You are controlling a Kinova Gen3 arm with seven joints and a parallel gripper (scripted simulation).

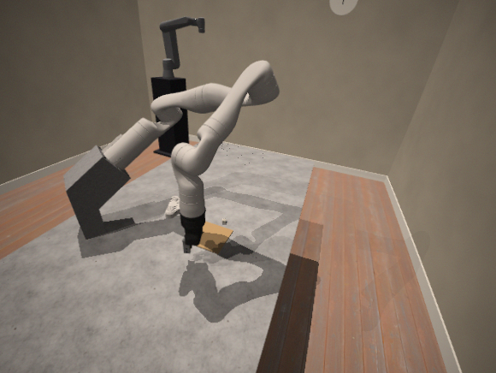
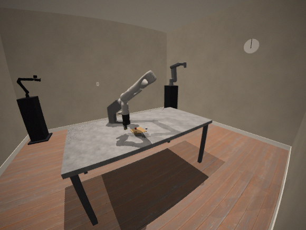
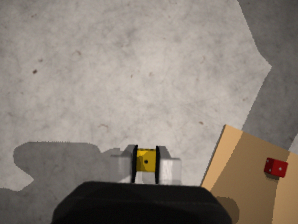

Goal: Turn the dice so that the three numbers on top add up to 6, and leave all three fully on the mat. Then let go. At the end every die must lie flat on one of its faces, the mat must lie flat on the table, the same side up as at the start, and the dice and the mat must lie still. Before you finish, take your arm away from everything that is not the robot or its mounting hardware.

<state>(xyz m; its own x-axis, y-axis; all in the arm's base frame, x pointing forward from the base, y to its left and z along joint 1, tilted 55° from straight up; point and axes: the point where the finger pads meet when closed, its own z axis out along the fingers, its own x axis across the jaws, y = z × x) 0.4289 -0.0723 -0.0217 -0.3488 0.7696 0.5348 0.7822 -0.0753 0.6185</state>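
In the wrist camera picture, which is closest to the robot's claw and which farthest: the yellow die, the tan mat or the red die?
1. Yellow die: clamped in the gripper.
2. Tan mat: its near edge lies off to the right.
3. Red die: farther right, on the mat.
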